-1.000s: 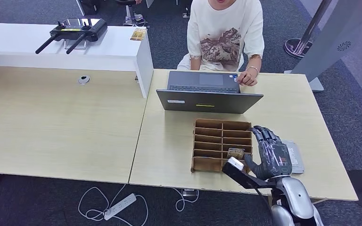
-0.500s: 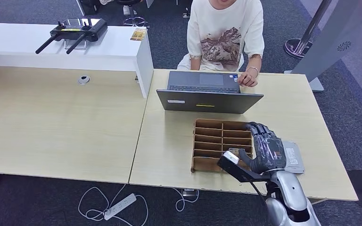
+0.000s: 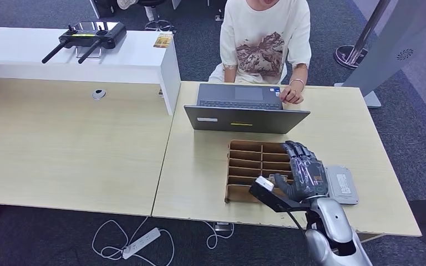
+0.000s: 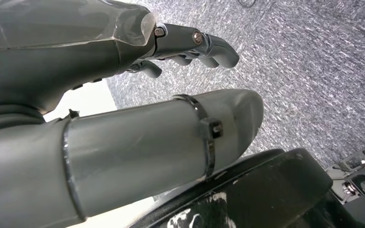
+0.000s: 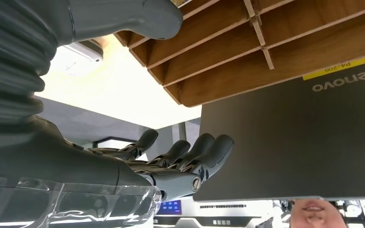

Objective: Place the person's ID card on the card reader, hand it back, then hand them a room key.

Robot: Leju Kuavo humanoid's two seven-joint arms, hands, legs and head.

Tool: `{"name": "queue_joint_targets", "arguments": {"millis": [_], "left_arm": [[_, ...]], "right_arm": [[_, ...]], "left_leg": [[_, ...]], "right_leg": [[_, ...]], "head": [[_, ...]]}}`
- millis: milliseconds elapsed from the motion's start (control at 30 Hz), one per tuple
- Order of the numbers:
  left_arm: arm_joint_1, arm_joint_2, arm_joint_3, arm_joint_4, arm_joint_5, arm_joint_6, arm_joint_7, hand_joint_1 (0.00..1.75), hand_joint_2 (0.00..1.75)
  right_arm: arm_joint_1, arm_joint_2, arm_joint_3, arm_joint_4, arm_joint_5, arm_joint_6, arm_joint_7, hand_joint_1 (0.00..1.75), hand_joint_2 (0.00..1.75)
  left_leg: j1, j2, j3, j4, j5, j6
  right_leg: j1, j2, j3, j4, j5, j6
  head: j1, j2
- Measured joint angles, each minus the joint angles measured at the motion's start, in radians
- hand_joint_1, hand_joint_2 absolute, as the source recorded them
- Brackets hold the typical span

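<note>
My right hand (image 3: 305, 173) hovers over the right-hand column of the wooden divided box (image 3: 249, 166) near the table's front edge. Its fingers are stretched out and its thumb apart, with nothing in it. In the right wrist view the right hand (image 5: 171, 166) is just as spread, close to the box's slats (image 5: 247, 42) and the laptop's dark lid (image 5: 304, 137). The grey card reader (image 3: 342, 184) lies flat on the table just right of the hand. My left hand (image 4: 123, 61) hangs over grey carpet, fingers loosely bent, holding nothing.
A person (image 3: 266, 39) sits across the table with one hand at the open laptop (image 3: 247, 118), which stands right behind the box. A white raised counter (image 3: 138, 58) with a controller (image 3: 86, 36) lies at the far left. A grey sign stand (image 3: 388, 44) is at the far right.
My right hand has moved left and away from me, from over the card reader to over the box. The reader is now uncovered, and a small card in the box is hidden under the hand.
</note>
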Motion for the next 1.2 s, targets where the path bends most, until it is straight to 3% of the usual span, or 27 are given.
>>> {"name": "queue_joint_targets", "arguments": {"millis": [867, 1200], "left_arm": [[-0.001, 0.000, -0.021, 0.000, 0.000, -0.001, 0.004, 0.00, 0.00], [-0.001, 0.000, -0.030, 0.000, -0.001, 0.000, 0.006, 0.00, 0.00]], "right_arm": [[0.064, 0.000, 0.004, -0.057, 0.019, -0.018, 0.019, 0.74, 1.75], [0.073, 0.000, 0.004, -0.055, 0.035, -0.017, 0.029, 0.71, 1.75]], "left_leg": [[0.000, 0.000, 0.000, 0.000, 0.000, 0.000], [0.000, 0.000, 0.000, 0.000, 0.000, 0.000]], "right_leg": [[0.000, 0.000, 0.000, 0.000, 0.000, 0.000], [0.000, 0.000, 0.000, 0.000, 0.000, 0.000]], "head": [[0.000, 0.000], [0.000, 0.000]]}}
